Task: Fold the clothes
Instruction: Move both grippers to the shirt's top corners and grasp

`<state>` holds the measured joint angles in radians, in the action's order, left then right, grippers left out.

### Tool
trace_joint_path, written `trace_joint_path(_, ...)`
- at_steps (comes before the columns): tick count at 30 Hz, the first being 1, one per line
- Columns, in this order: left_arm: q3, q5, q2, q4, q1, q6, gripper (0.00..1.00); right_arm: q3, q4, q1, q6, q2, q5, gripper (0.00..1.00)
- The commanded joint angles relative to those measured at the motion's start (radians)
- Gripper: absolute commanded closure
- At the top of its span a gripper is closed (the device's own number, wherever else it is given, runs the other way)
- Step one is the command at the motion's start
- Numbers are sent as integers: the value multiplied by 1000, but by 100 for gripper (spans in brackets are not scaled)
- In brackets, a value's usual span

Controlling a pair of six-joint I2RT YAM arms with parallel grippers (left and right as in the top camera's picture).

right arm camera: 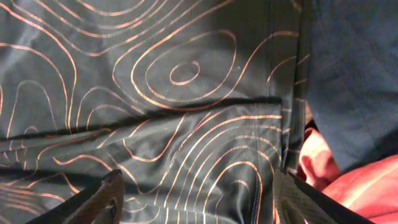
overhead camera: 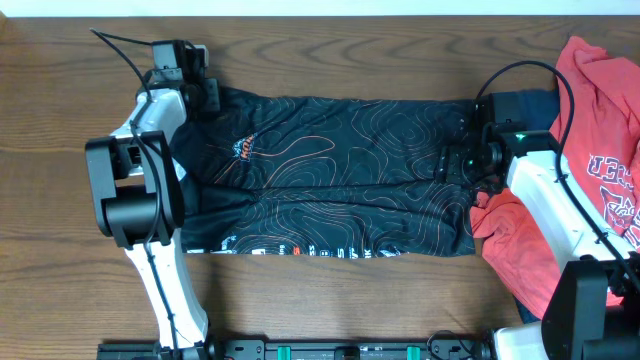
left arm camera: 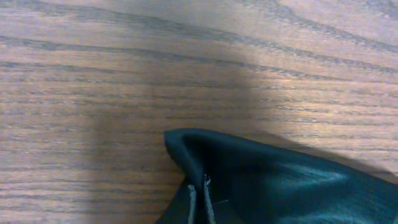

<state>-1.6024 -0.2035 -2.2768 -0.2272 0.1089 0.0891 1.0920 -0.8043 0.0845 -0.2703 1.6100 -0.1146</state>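
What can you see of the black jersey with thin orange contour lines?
The black jersey with thin orange contour lines lies spread flat across the wooden table, long side running left to right. Fabric looks smooth and slightly shiny. A colourful logo sits near its left end; coloured print runs along the near edge. A crease crosses its middle. The left gripper is shut on its far-left corner; the open right gripper straddles its right end, which meets a navy garment and a red T-shirt.

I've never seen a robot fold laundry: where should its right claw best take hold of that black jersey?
Likely the right hem of the black jersey, from above: it lies flat, so only an edge can be pinched. The right gripper, jaws open, hovers there, beside the navy garment and red T-shirt.
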Motion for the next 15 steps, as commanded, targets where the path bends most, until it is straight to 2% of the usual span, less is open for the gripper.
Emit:
trace_joint_path(1, -16, 1, 16, -26, 9, -70, 94, 68, -31, 7, 19, 16, -21, 25)
trace_joint_path(5, -16, -22, 77, -69, 26, -178, 94, 233, -122, 5, 48, 104, -21, 22)
trace_joint_path(9, -16, -172, 142, -131, 33, -181, 94, 462, -169, -7, 60, 262, -21, 20)
trace_joint_path(15, -16, -178, 213, -238, 37, -181, 94, 722, -139, -45, 107, 507, 23, 20)
